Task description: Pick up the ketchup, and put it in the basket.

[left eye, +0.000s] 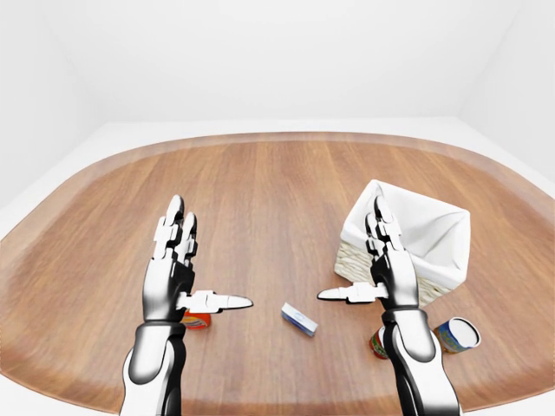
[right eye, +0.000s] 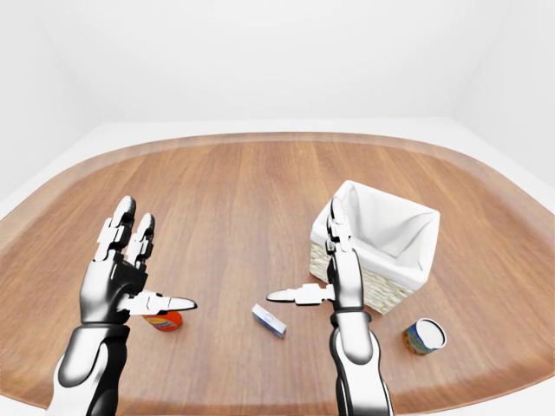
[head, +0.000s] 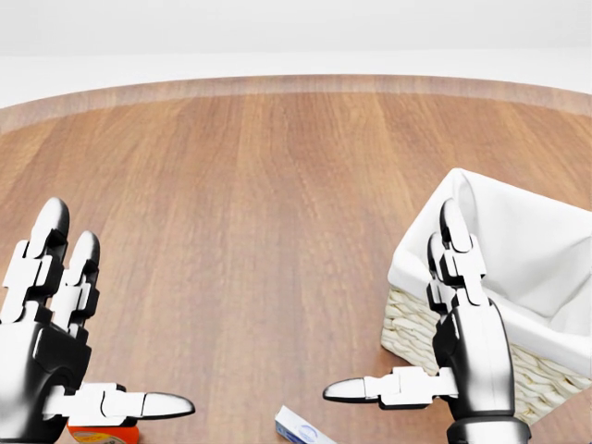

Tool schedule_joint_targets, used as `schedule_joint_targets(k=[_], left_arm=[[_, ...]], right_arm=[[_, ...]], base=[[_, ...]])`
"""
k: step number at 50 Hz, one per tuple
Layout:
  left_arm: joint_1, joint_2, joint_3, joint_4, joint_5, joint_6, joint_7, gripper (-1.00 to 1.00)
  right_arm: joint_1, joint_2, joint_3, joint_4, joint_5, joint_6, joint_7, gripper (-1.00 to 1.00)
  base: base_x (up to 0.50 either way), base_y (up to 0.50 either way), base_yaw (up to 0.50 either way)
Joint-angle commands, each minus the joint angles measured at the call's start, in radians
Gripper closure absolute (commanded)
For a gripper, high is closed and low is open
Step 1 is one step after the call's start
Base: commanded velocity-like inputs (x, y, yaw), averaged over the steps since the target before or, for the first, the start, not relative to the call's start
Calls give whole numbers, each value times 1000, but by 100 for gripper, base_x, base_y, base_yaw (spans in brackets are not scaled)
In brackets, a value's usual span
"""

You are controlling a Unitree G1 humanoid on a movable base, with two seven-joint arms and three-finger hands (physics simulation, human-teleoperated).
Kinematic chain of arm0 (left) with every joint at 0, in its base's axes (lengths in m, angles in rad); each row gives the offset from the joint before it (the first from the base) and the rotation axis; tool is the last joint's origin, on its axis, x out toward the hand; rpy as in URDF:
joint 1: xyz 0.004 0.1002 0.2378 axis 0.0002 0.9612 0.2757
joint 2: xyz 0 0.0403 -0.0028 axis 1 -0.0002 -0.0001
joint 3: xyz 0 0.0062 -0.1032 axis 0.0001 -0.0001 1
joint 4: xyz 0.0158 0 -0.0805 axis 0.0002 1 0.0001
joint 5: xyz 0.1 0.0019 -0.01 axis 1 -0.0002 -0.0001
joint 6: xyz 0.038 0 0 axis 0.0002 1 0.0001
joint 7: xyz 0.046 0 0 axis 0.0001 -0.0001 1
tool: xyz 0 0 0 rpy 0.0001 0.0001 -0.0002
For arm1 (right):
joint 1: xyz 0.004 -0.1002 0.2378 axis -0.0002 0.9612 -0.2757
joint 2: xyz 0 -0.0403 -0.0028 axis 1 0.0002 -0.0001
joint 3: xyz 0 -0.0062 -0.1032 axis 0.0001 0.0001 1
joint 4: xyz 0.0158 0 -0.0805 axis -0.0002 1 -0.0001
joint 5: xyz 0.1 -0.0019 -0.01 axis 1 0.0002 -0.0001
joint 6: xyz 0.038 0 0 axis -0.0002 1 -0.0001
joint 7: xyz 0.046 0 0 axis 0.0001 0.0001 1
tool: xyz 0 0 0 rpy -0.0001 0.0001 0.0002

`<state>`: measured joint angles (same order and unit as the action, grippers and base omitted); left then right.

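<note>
Overhead, both hands hang above the wooden table [right eye: 260, 191], palms facing each other and neither touching anything. In the right-eye view the left hand [right eye: 121, 269] sits at about 8 o'clock, its fingers spread and upright, its thumb pointing toward the middle. The right hand [right eye: 338, 269] sits at about 5 o'clock, fingers likewise apart and thumb pointing inward toward the left hand.

Just below the left thumb a red-orange item [right eye: 163, 321] lies on the table, partly hidden by the hand; it may be the ketchup, though I cannot tell for sure. A second reddish item [left eye: 379, 341] shows only in the left-eye view, at 5 o'clock, mostly hidden behind the right forearm.

The basket [right eye: 399, 277], wicker with a white cloth liner, stands at 3 o'clock, just beside the right hand on its outer side. A small white and blue box [right eye: 269, 320] lies between the two hands at 6 o'clock. A can [right eye: 423, 336] stands upright at 4 o'clock, near the basket.
</note>
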<state>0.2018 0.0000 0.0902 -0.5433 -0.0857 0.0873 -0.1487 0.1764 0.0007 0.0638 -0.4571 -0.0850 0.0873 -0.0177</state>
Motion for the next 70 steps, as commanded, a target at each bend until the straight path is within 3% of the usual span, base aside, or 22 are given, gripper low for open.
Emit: schedule_joint_targets(k=[1, 21, 30, 32, 34, 35, 37, 38, 39, 46, 47, 52, 70], left_arm=[[11, 0, -1, -7, 3, 0, -3, -100], [12, 1, 4, -15, 10, 0, -3, -100], [34, 3, 73, 54, 53, 0, -6, -100], [34, 2, 88, 90, 87, -29, 3, -100], [35, 1, 93, 100, 89, -36, -4, -100], [36, 2, 101, 128, 103, -72, -1, -100], [34, 2, 115, 151, 104, -98, -6, -100], [30, 8, 125, 144, 112, -90, -7, -100], [22, 19, 152, 164, 111, -101, -11, -100], [6, 18, 200, 166, 120, -100, -25, -100], [-101, 105, 298, 399, 136, -175, 21, -100], [-117, 130, 308, 436, 135, -175, 36, -100], [-140, 150, 293, 520, 144, -175, 63, -100]], right_arm=[[8, 1, -1, 1, 3, 0, -5, -100], [5, 0, -2, 3, -1, 0, -7, -100], [1, 0, -8, 14, 4, 0, -3, -100], [7, 0, -5, 5, 2, 0, -3, -100], [8, -1, -5, 7, 3, 0, -2, -100], [8, -1, -6, 9, 3, 0, -2, -100], [6, -1, -6, 13, 2, 0, -1, -100], [5, 0, -1, 15, -2, 0, -2, -100], [7, -1, 1, 13, -4, 0, -2, -100], [6, -1, -5, 13, -2, 0, 0, -100], [8, -1, -5, 6, -8, 0, -5, -100], [9, -1, -4, 4, -10, 0, -6, -100], [9, -1, -3, 6, -10, 0, -6, -100]], base=[[0, 0, 0], [0, 0, 0], [0, 0, 0], [0, 0, 0], [0, 0, 0], [0, 0, 0], [0, 0, 0], [0, 0, 0], [0, 0, 0], [0, 0, 0], [0, 0, 0], [0, 0, 0], [0, 0, 0]])
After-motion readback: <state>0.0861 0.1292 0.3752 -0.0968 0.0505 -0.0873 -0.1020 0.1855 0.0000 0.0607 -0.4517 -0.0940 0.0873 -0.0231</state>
